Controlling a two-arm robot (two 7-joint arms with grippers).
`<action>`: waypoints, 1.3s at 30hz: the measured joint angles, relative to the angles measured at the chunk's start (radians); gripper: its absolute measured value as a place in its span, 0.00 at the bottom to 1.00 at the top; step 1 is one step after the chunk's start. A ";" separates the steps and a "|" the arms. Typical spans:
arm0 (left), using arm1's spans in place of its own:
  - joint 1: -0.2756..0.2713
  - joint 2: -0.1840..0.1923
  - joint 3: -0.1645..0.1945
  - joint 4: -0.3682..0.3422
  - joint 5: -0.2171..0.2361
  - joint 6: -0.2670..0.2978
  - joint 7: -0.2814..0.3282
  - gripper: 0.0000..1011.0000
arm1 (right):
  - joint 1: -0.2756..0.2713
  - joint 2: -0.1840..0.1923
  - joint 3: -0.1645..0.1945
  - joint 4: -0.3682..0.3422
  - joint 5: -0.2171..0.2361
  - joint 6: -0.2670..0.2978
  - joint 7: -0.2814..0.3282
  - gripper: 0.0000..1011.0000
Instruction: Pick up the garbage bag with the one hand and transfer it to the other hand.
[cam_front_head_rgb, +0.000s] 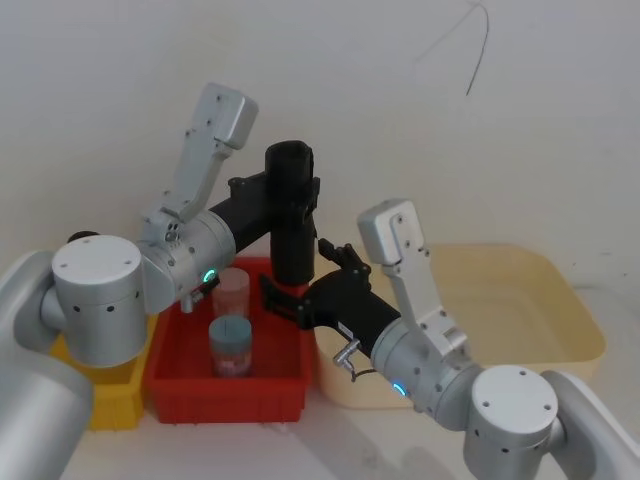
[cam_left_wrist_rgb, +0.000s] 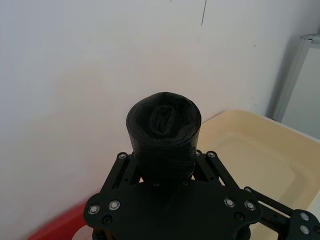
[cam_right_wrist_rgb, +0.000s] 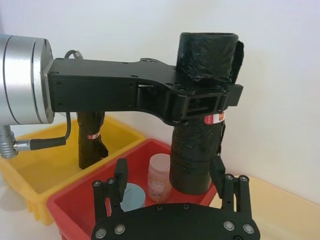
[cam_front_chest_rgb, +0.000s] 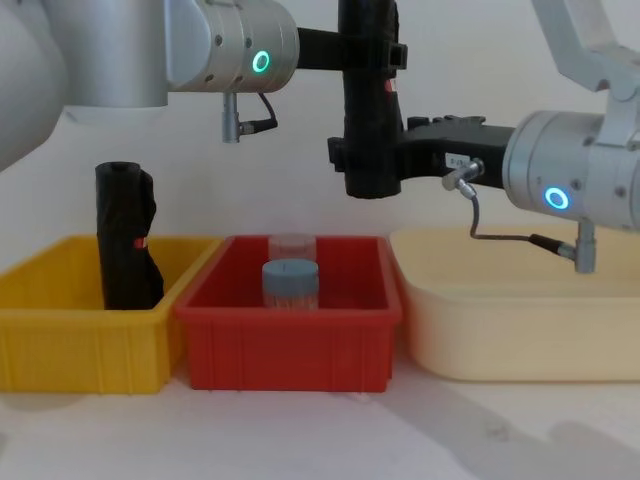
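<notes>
1. Clamping the garbage bag (cam_right_wrist_rgb: 207, 55) around its upper half, the left gripper (cam_right_wrist_rgb: 207, 102) had its fingers closed tight on the roll from both sides.
2. The bag hung upright in the air above the red bin (cam_front_chest_rgb: 290, 340), with its lower end clear of the bin's rim in the chest view.
3. A small red-and-white mark showed on the bag just under the left gripper's clamp.
4. The right gripper (cam_right_wrist_rgb: 169, 170) was at the bag's lower end with its fingers spread and the roll between them. One finger (cam_right_wrist_rgb: 120, 172) was apart from the bag and the other (cam_right_wrist_rgb: 217, 170) sat just beside it, so it had no hold.
5. The green ring was lit on the left arm and the blue ring on the right arm.
6. The red bin held a jar with a blue-grey lid (cam_front_chest_rgb: 290, 285), with a clear jar (cam_front_chest_rgb: 291, 245) behind it.
7. The yellow bin (cam_front_chest_rgb: 80, 345) was just left of the red one, and a lumpier black roll (cam_front_chest_rgb: 125, 235) stood in it.
8. The cream tub (cam_front_chest_rgb: 520, 330) sat to the right of the red bin, below the right arm.
</notes>
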 joint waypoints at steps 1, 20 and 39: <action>0.000 0.000 0.000 0.000 0.000 0.000 0.000 0.35 | 0.000 0.000 0.000 0.000 0.000 0.000 0.000 0.99; 0.000 0.000 0.000 0.000 0.000 0.000 0.001 0.35 | 0.062 -0.066 -0.013 0.093 -0.057 -0.035 -0.040 0.99; 0.000 0.000 0.000 0.000 0.000 0.000 0.001 0.35 | 0.111 -0.110 -0.007 0.175 -0.095 -0.053 -0.068 0.99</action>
